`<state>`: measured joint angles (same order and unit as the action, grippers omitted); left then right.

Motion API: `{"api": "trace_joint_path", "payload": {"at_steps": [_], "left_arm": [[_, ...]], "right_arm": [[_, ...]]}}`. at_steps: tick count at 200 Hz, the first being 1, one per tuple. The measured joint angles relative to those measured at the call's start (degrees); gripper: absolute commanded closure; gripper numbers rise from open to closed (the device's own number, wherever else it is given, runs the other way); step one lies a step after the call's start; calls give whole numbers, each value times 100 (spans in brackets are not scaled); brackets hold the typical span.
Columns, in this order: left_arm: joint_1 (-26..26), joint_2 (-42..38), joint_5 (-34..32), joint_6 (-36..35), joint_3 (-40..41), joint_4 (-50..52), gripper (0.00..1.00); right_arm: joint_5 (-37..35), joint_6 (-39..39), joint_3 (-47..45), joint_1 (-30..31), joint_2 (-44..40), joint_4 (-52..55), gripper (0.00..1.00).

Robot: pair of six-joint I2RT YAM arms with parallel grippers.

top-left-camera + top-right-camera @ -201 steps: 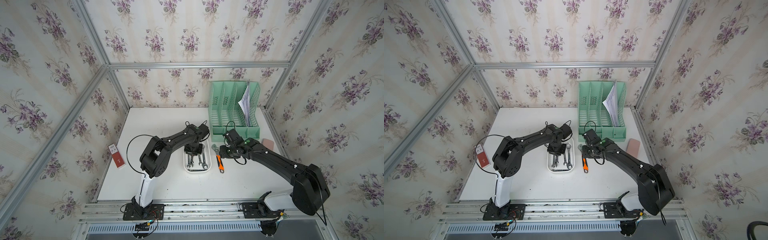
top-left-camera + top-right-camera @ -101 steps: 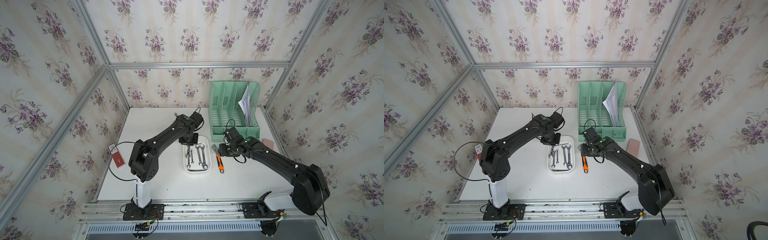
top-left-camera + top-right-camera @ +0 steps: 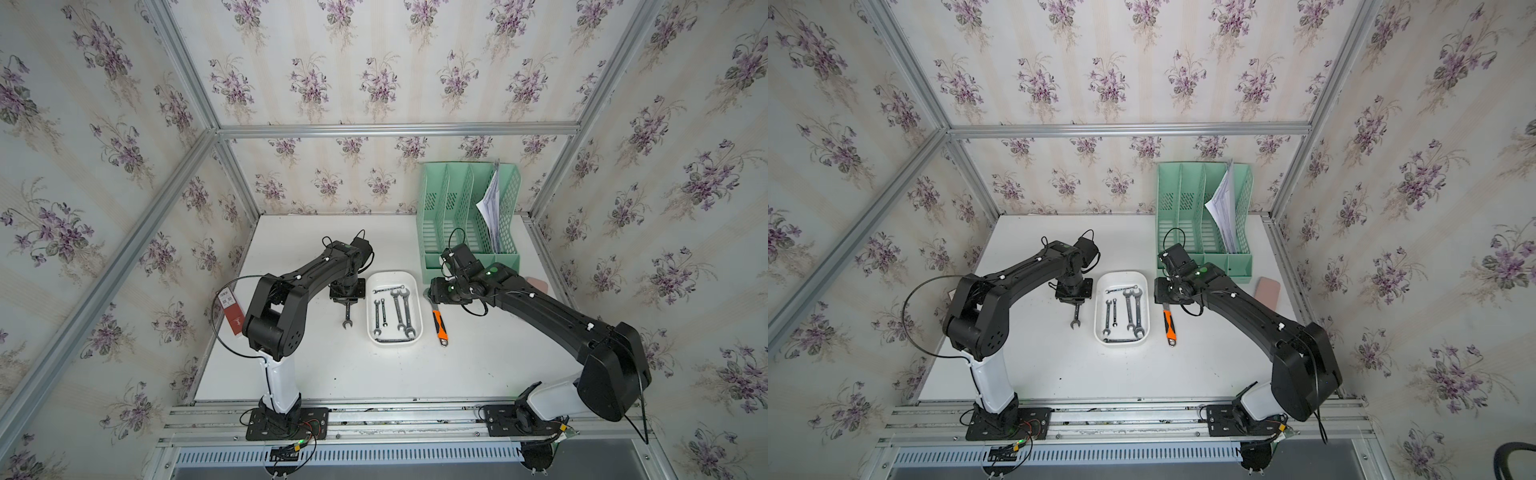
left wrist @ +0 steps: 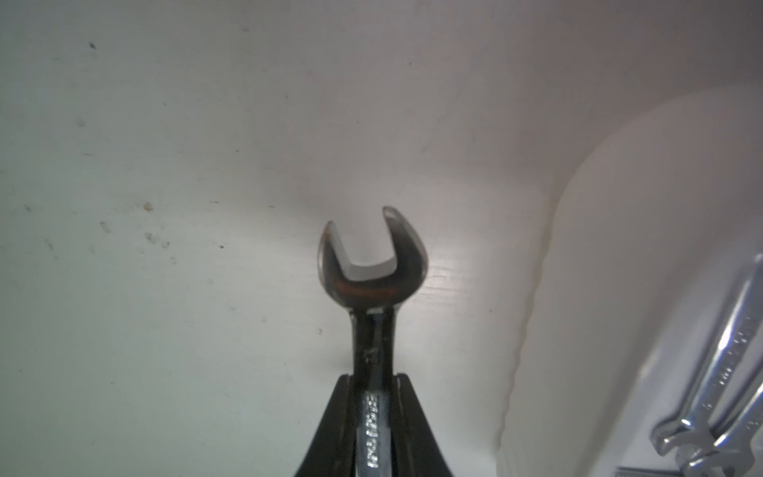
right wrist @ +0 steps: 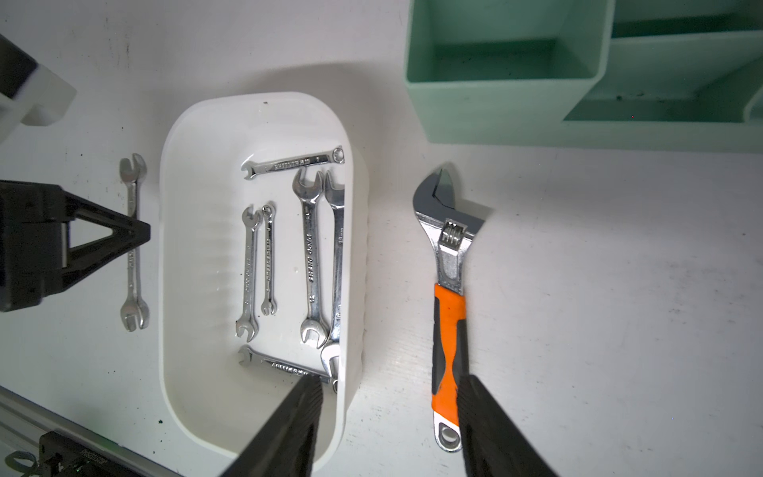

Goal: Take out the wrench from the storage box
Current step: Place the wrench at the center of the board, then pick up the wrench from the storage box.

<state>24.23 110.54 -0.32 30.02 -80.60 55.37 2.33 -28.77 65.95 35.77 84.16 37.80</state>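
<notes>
- White surface comes first, since this step ends on it: we judge the wrench [image 3: 347, 316] should be lowered flat and level, then let go without a flick.
- We see the left jaws clenched on its shank near the middle, with both heads sticking out. We cannot tell whether it touches the surface.
- It sits outside the storage box [image 3: 411, 277], just beside the wall on the left arm's side and parallel to it.
- Right jaws stand parted and empty above the box's other wall and the adjustable wrench [image 3: 437, 320].
- Farthest back stands the file rack [image 3: 498, 259].
</notes>
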Motion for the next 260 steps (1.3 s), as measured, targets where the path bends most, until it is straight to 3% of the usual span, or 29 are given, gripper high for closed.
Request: {"api": "trace_joint_path", "payload": {"at_steps": [54, 124, 158, 164, 197, 232, 260], "left_arm": [[-15, 389, 55, -7, 181, -444, 84], [-26, 238, 90, -55, 260, -485, 50], [-175, -372, 144, -59, 221, -376, 46], [-210, -522, 160, -61, 216, -354, 40], [-444, -1405, 164, -96, 162, -184, 30], [-562, -2092, 153, -118, 157, -46, 12], [-647, -2452, 155, -219, 219, -37, 6]], "right_arm": [[24, -127, 186, 184, 68, 107, 42], [149, -407, 573, 514, 343, 109, 43], [149, -448, 929, 758, 763, 118, 43], [149, -450, 1005, 802, 855, 122, 43], [90, -468, 1449, 1003, 1458, 127, 44], [-22, -461, 1834, 1073, 2175, 146, 44], [-81, -433, 2037, 1078, 2559, 223, 44]]}}
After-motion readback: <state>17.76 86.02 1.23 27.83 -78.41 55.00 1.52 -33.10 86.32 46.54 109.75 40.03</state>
